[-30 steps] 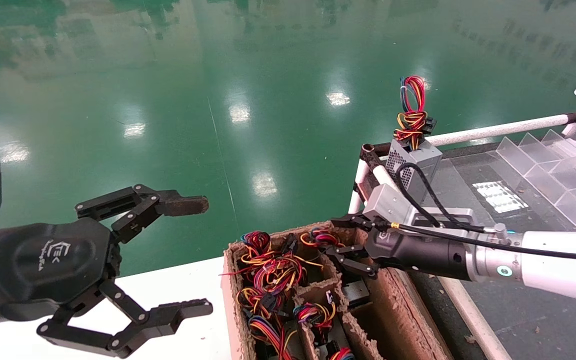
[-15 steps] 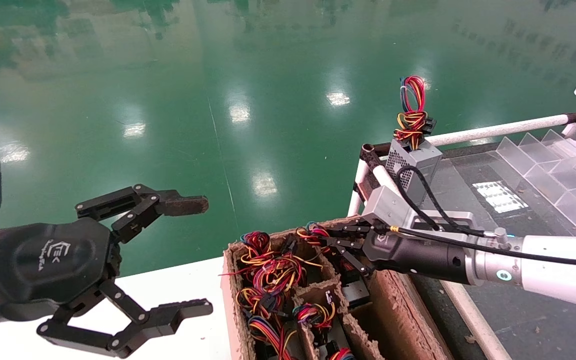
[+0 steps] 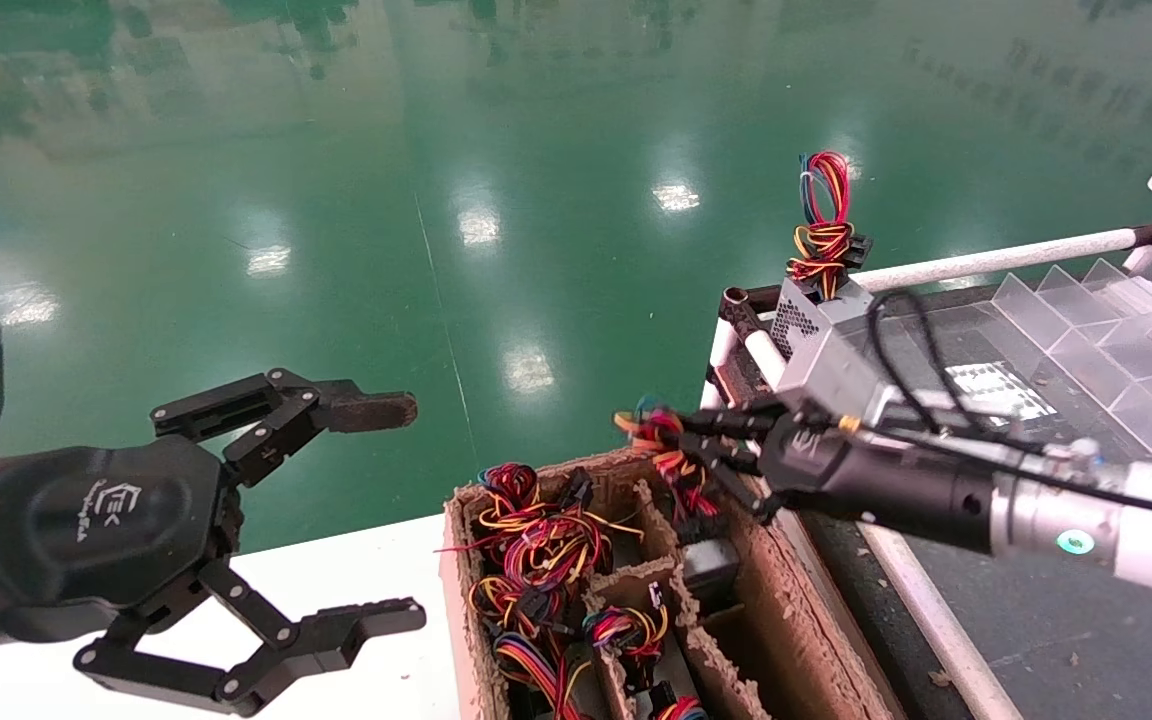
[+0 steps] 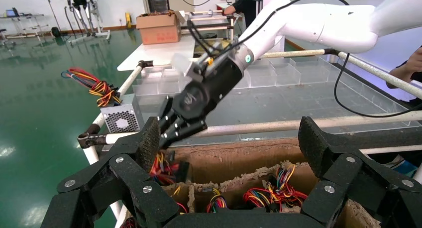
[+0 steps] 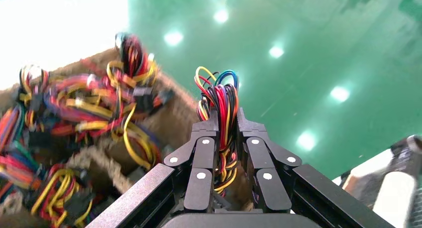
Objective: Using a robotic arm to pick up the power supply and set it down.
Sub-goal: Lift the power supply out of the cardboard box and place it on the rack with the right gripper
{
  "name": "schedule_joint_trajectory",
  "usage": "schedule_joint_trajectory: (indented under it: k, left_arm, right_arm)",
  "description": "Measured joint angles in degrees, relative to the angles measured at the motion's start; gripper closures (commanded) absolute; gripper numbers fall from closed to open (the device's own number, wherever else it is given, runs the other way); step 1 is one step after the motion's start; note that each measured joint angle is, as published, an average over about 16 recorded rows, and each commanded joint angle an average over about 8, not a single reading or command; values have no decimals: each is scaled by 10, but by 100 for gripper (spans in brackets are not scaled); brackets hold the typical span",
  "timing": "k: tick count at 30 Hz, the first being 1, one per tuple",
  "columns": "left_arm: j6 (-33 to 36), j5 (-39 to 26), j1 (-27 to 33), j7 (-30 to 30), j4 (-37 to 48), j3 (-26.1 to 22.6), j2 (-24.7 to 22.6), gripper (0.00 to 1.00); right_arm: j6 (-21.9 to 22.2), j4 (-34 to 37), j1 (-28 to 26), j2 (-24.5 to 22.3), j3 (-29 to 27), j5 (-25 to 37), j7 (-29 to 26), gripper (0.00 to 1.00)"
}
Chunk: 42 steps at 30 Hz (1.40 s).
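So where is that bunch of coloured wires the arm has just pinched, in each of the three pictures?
Head view: the wire bundle hangs from the right gripper, above the cardboard box.
Left wrist view: under the gripper, just above the box's back wall.
Right wrist view: centre, clamped between the fingers.
Shared landmark: the cardboard box.

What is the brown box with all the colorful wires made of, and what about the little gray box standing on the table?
The brown box looks like rough molded paper pulp or cardboard: matte, with fuzzy, crumbly edges. The gray box seems to be sheet metal, dull silver, with tiny punched vent holes. The wire bundle pinched in the right gripper appears coated in shiny colored plastic.
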State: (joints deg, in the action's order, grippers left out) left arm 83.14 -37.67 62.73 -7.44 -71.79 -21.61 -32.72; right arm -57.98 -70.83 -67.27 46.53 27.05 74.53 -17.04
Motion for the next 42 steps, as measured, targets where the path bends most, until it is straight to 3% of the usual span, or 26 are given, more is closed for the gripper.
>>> schedule_joint_trajectory:
  k: [14,25,42]
  left_arm:
    - [0,0,0,0,0,0,0,0]
    - [0,0,0,0,0,0,0,0]
    - [0,0,0,0,0,0,0,0]
  right_arm:
    - [27,-30,10,-45,-82,-88,28,100]
    - [49,-25,-19,-65,-152,-145,73,100]
    - [72,84,-76,-100,-214,-159,137,100]
